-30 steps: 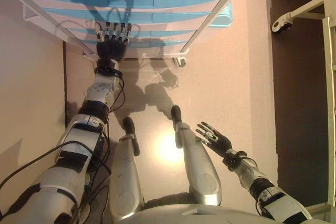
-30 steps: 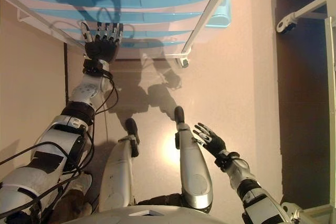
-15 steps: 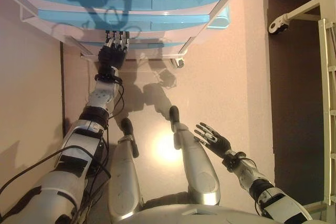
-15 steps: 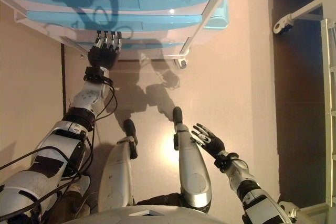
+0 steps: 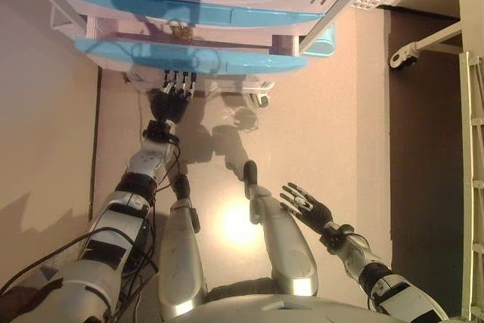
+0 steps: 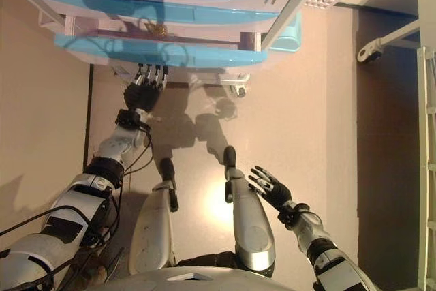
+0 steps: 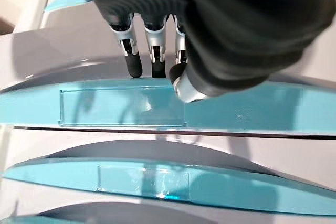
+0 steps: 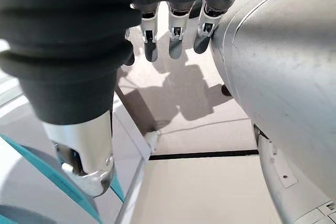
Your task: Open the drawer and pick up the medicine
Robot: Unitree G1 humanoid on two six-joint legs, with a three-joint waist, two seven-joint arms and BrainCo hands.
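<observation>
Left hand under drawer, perhaps medicine inside

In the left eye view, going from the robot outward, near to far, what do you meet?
Right hand → left hand → pulled-out blue drawer → closed blue drawers above it.

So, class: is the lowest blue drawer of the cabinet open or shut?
Shut. A drawer higher up juts out past the blue fronts above it, showing a gap with a small item inside. The left hand reaches under its front edge.
</observation>
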